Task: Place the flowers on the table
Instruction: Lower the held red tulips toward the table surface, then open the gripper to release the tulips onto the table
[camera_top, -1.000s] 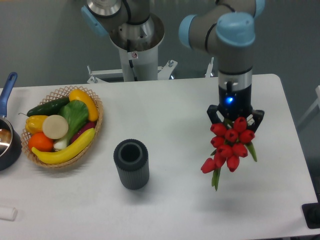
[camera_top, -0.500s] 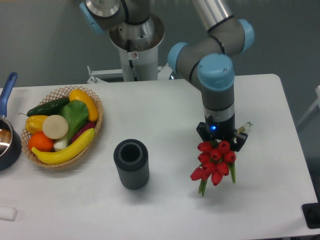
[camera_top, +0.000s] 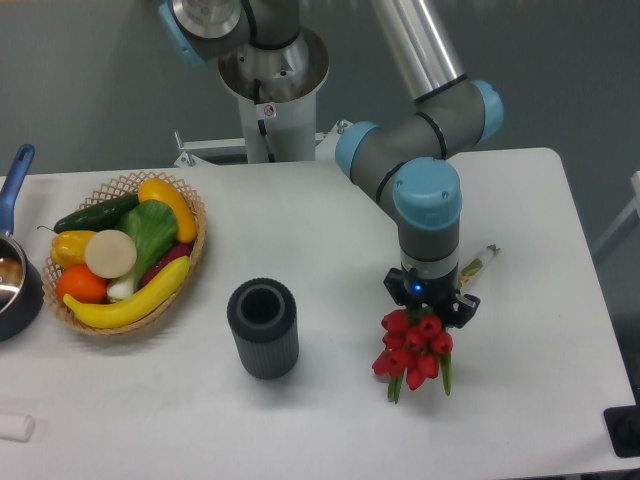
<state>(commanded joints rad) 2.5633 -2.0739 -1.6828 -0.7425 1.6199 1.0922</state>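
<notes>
Left to right: dark blue pot (camera_top: 15, 285), cut off at the frame edge. Wicker basket of fruit and vegetables (camera_top: 125, 250). Dark ribbed cylindrical vase (camera_top: 263, 328), upright and empty. Right of it, the two-finger tool (camera_top: 430, 300) is clamped on the bunch of red tulips with green stems (camera_top: 413, 350), blooms facing the camera, low over the white matte bench (camera_top: 330, 230). Step looks like the final lowering; next move calls for setting the bunch down, then opening. Stems mostly hidden behind blooms; can't tell if anything touches the bench. Small item (camera_top: 478, 264) behind the tool: unclear.
</notes>
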